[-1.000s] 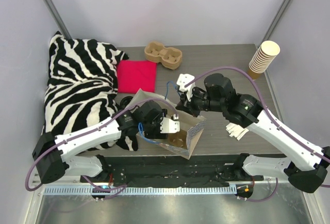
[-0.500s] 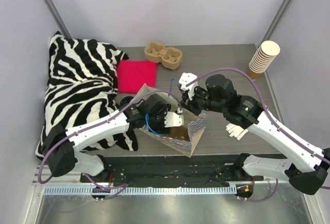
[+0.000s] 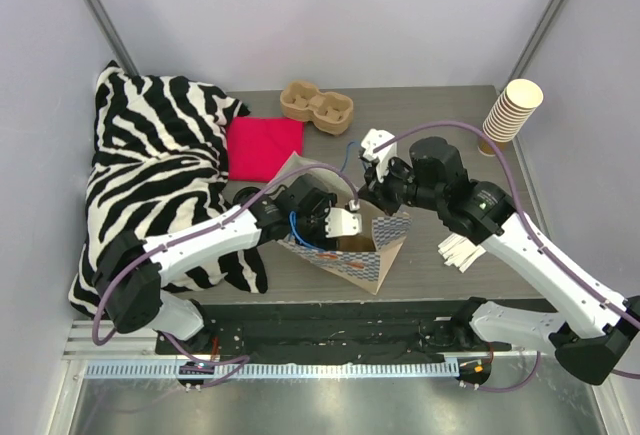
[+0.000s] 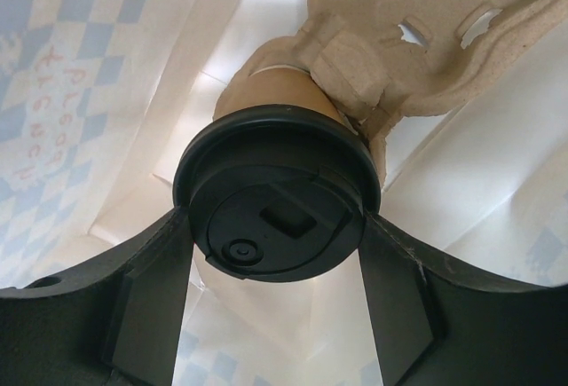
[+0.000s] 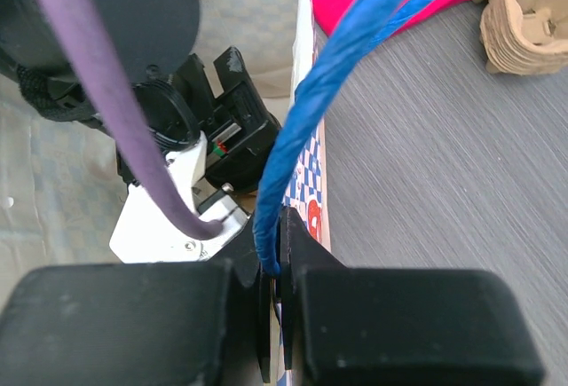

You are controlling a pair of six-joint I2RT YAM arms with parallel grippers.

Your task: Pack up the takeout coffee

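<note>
The takeout coffee [image 4: 275, 195], a tan cup with a black lid, is inside the checkered paper bag [image 3: 378, 258], its base against a cardboard cup carrier [image 4: 417, 40] in the bag. My left gripper [image 4: 273, 226] reaches into the bag, and its fingers [image 4: 151, 297] press both sides of the lid. In the top view the left gripper [image 3: 345, 227] sits in the bag's mouth and the cup is hidden. My right gripper [image 3: 378, 195] is shut on the bag's rim [image 5: 312, 182] by the blue handle [image 5: 355, 58], holding the mouth open.
A second cardboard carrier [image 3: 317, 105] and a red cloth [image 3: 265, 147] lie at the back. A zebra cloth [image 3: 150, 165] fills the left side. A stack of lidless tan cups [image 3: 510, 110] stands at the far right. White packets [image 3: 460, 252] lie at the right.
My left gripper has pushed further into the bag, to the right. The bag has shifted right and its mouth looks narrower. The right gripper has moved slightly right and back with the rim.
</note>
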